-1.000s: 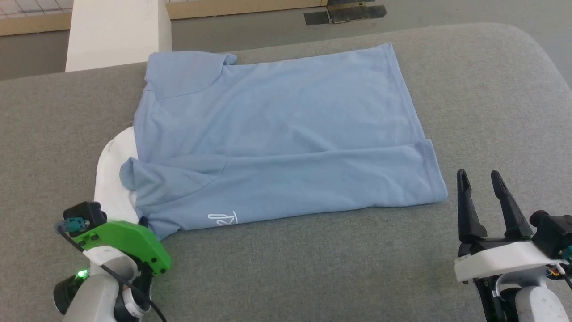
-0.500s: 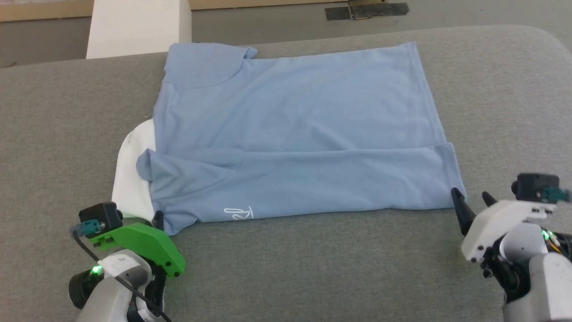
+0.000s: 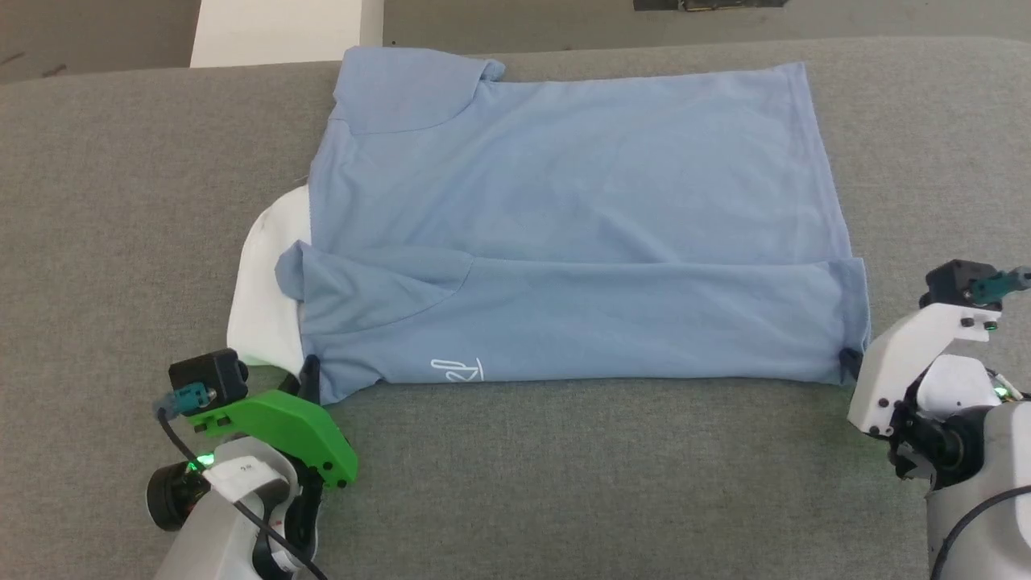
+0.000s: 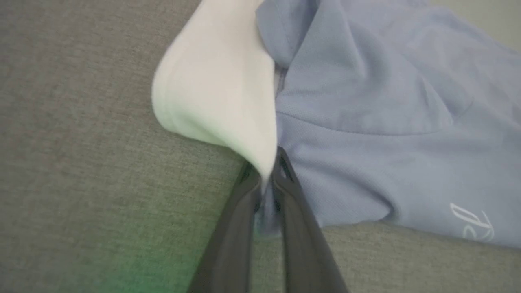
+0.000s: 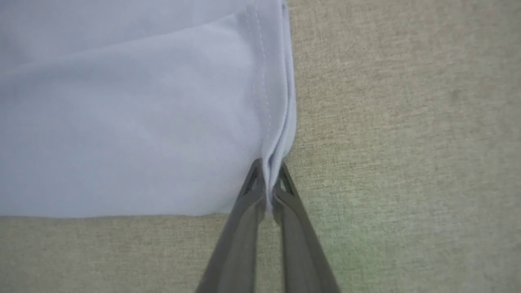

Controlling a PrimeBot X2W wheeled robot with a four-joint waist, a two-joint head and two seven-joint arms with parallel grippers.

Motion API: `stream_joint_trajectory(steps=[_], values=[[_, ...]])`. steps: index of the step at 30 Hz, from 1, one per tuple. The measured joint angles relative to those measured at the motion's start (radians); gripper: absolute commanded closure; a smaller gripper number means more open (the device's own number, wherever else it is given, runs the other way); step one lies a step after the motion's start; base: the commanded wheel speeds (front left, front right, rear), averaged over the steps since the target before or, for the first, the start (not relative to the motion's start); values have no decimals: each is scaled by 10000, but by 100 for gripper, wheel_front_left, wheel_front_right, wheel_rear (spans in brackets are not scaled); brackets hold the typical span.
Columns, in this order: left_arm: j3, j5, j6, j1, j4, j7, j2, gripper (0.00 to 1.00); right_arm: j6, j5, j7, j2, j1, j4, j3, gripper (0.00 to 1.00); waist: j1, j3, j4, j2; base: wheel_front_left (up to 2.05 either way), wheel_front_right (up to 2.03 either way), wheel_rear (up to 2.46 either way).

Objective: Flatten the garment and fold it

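Light blue short-sleeved knit shirt (image 3: 564, 209) lies part-folded toward the far edge of the grey fabric-covered worktop (image 3: 564, 483), long axis left to right. The left gripper (image 4: 266, 179) pinches its near collar-end corner, and the right gripper (image 5: 267, 183) its near hem corner.

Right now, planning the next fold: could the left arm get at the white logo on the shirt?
Probably yes: the logo lies uncovered at the near edge of the garment, beside the left claw. But that claw is shut on the garment, so it must let go first.
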Motion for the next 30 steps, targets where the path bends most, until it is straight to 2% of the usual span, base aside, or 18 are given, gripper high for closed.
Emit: stream_joint_trajectory(steps=[5,10,16,21,24,30], values=[[151,297,8,30,-42,-997,52,100,0,606,-1427,8,222,-675,-21,100,0,-206,-18,0,0,0,0],[230,487,307,711,-571,-1198,232,100,-2,1164,-2155,15,1122,-1492,211,100,0,-582,-109,0,0,0,0],[161,499,913,2385,-1987,-184,662,100,4,1248,-1672,36,2801,-2625,-31,100,0,-1014,-202,0,0,0,0],[-113,437,1392,3319,-2884,878,800,100,4,1127,-934,44,3840,-2890,-362,100,0,-1102,-97,0,0,0,0],[-278,424,1494,3536,-3035,1432,922,100,4,993,-882,40,4007,-2715,-395,100,0,-1065,-21,0,0,0,0],[-414,343,1440,3502,-2876,1511,924,100,4,752,-1626,31,3946,-1810,-255,100,0,-926,31,0,0,0,0]])
